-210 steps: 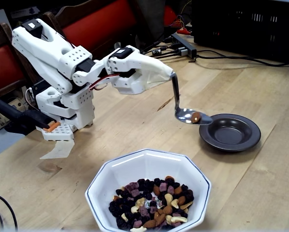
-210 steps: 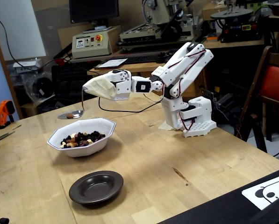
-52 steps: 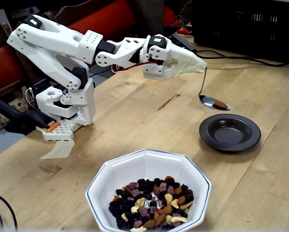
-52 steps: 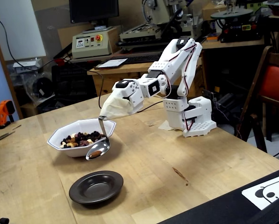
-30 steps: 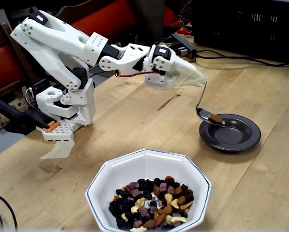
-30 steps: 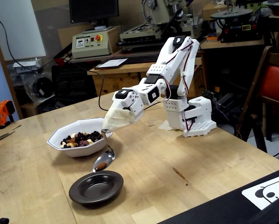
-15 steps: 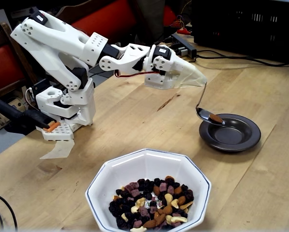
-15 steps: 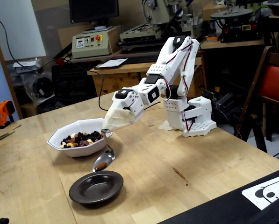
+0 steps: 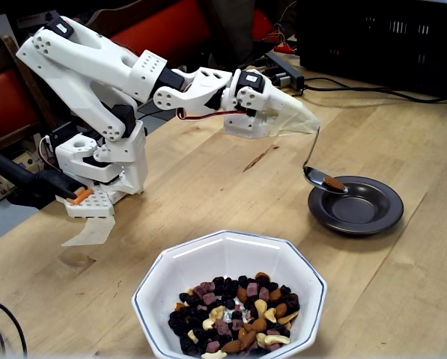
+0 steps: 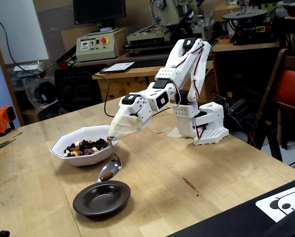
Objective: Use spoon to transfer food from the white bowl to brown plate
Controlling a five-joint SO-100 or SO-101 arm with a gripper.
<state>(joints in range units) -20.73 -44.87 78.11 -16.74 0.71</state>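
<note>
My gripper (image 9: 302,123) (image 10: 118,131) is shut on the white-wrapped handle of the silver spoon (image 9: 319,176) (image 10: 109,170). The spoon hangs down over the rim of the brown plate (image 9: 369,213) (image 10: 103,200), its bowl just above it. One brown almond (image 9: 334,182) lies in the spoon. The plate looks empty in both fixed views. The white bowl (image 9: 171,273) (image 10: 61,148) with the blue rim line stands apart from the plate and holds the food (image 9: 234,314) (image 10: 85,146): almonds, cashews and dark dried fruit.
The white arm base (image 9: 103,168) (image 10: 204,123) stands on the wooden table. A long dark scratch (image 9: 262,157) (image 10: 190,185) marks the wood. A black crate (image 9: 388,37) and cables (image 9: 358,86) lie at the table's far edge. A black mat (image 10: 266,217) covers one corner.
</note>
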